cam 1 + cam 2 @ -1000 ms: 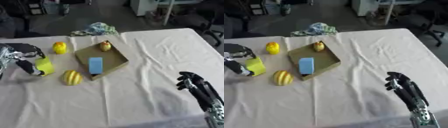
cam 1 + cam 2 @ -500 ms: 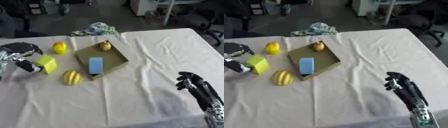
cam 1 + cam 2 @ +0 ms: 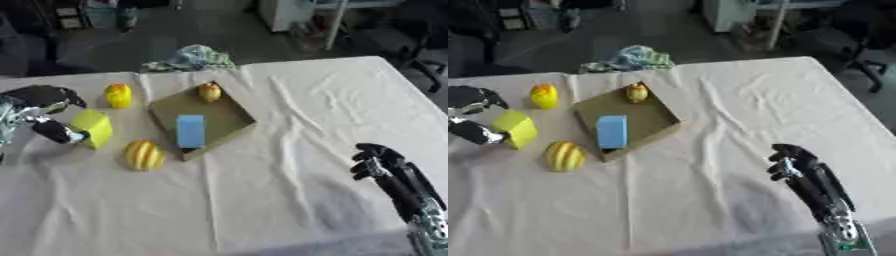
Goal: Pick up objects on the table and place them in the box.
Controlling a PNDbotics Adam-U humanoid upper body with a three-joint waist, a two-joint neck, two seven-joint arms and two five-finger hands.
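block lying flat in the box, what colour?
Light blue block, inside the box; clearest in the left eye view.

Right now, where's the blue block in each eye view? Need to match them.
Left eye view: the blue block sits left of centre, in the near part of the box.
Right eye view: the same block sits further left in the picture, again in the box's near part.
Shared landmark: the striped yellow fruit on the cloth just left of the box's near corner.
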